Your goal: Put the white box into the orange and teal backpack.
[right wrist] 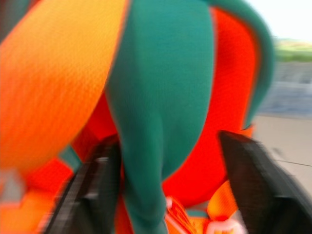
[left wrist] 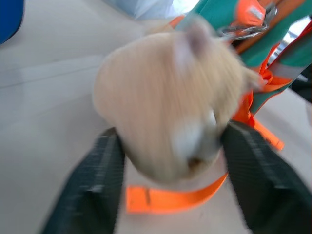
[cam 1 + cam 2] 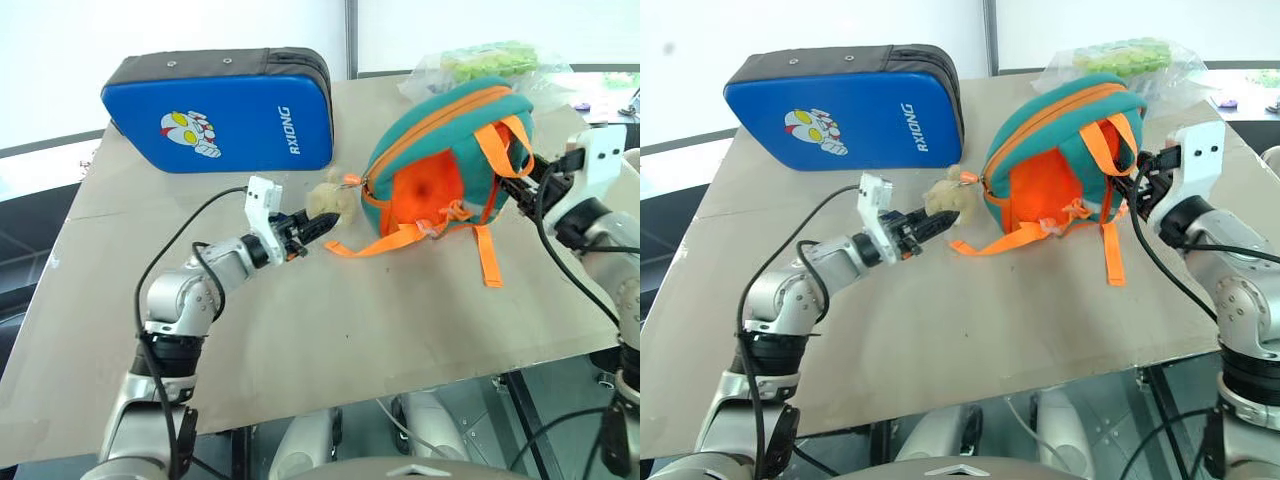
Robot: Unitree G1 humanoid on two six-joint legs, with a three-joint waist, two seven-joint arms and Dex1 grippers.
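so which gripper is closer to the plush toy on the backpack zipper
Left. The left gripper has its open fingers on either side of the beige plush toy. The right gripper is at the opposite side of the backpack, by its orange straps.

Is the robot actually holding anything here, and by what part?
Hard to tell. The left fingers stand on both sides of the backpack's plush toy, the right fingers on both sides of a teal strap; neither visibly clamps.
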